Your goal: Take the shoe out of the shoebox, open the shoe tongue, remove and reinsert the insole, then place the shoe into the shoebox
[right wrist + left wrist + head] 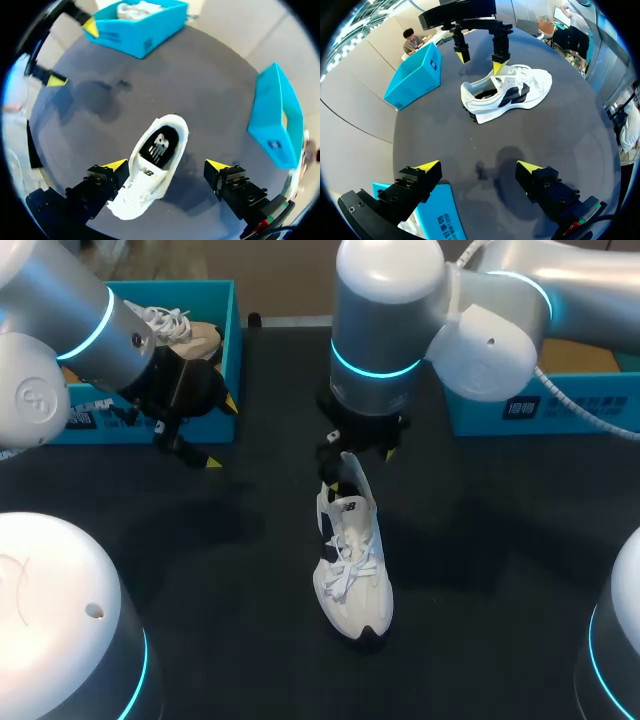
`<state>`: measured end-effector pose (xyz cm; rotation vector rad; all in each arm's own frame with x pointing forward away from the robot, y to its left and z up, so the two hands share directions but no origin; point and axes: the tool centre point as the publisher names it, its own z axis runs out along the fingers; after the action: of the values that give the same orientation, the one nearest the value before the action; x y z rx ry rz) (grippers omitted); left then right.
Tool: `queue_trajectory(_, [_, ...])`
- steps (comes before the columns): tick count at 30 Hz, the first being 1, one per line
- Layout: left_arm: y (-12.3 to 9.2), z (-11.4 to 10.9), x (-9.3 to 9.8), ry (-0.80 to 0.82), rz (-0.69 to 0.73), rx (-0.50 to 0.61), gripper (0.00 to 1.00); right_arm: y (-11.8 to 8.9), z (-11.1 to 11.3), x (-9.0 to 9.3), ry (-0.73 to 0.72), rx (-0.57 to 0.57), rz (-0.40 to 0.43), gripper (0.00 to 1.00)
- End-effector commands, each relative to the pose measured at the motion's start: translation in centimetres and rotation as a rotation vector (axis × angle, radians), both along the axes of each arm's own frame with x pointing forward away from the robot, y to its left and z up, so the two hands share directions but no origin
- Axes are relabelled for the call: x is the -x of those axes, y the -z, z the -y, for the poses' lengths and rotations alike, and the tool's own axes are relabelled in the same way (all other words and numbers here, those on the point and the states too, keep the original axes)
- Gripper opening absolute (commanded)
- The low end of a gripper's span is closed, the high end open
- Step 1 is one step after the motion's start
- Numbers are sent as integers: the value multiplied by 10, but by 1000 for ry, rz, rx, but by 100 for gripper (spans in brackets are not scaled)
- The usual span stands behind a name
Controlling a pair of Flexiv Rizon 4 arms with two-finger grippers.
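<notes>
Table (500,540) bears shoe (352,570) beneath the right gripper (166,165).

We are hovering our right hand (166,165), fingers spread wide, over the white shoe (150,175) lying on the dark tabletop (200,90), its dark insole (159,145) showing. Far ahead, a blue shoebox (145,30) is holding another shoe (137,7).

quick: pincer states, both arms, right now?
Left pincer: open, holding nothing.
Right pincer: open, over the white shoe, not clamped on it.
</notes>
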<state>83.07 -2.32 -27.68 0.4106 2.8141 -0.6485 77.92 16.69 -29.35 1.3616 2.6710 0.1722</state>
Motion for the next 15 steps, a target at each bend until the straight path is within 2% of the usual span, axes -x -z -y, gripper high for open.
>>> queue_trajectory(1, [0,0,1,0,1,-2,100,-5,6,-7,-370,-4,38,100])
queue_trajectory(7, [0,0,1,0,1,-2,100,1,3,-19,-571,56,6,100])
queue_trajectory(15, [0,0,1,0,1,-2,100,17,-5,-37,-672,168,2,100])
